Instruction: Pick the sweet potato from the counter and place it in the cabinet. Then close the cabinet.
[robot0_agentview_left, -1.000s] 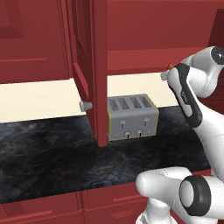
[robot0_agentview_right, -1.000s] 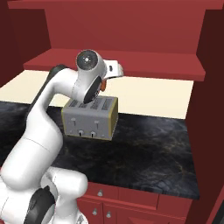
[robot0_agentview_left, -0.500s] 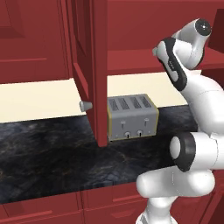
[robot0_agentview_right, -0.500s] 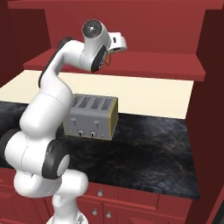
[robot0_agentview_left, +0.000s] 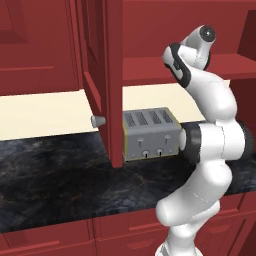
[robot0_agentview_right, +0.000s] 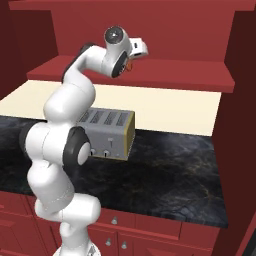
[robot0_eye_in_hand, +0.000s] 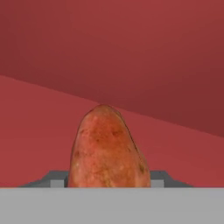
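The arm has swung up from counter height; its gripper (robot0_agentview_right: 131, 64) clenches the sweet potato (robot0_eye_in_hand: 108, 148) at six o'clock, facing the cabinet (robot0_agentview_right: 150, 75) shelf, ready for placing.

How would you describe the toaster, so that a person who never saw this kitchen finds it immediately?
Look along the dark marbled counter under the red cabinet. The toaster stands near the wall, beside the open door. It is the silver box with top slots and two front knobs.
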